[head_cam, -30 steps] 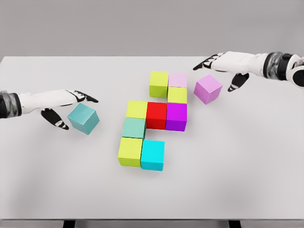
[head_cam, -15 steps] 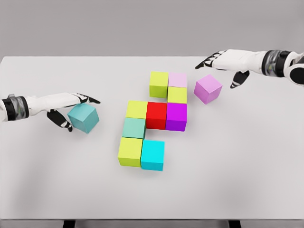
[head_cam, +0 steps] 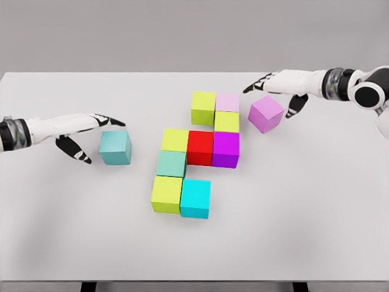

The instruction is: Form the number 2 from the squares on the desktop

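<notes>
Several coloured cubes form a cluster mid-table: a lime cube (head_cam: 203, 107), pink cube (head_cam: 228, 102), red cube (head_cam: 200, 147), magenta cube (head_cam: 225, 149) and cyan cube (head_cam: 195, 198) among them. A loose teal cube (head_cam: 115, 147) sits flat to the cluster's left. My left hand (head_cam: 96, 135) is open beside it, fingers stretched over its top-left edge and thumb to its left. A loose purple cube (head_cam: 266, 113) lies right of the pink cube. My right hand (head_cam: 271, 90) hovers open just behind it, thumb off its right side.
The white table (head_cam: 304, 201) reaches to the left and right picture edges, with bare surface in front of and to both sides of the cluster. A sea-green cube (head_cam: 171, 163) and two yellow-green cubes (head_cam: 166, 194) make the cluster's left column.
The teal cube has slid right toward the cluster and turned from tilted to square and flat. My right hand has come left and closer to the purple cube, which barely moved.
</notes>
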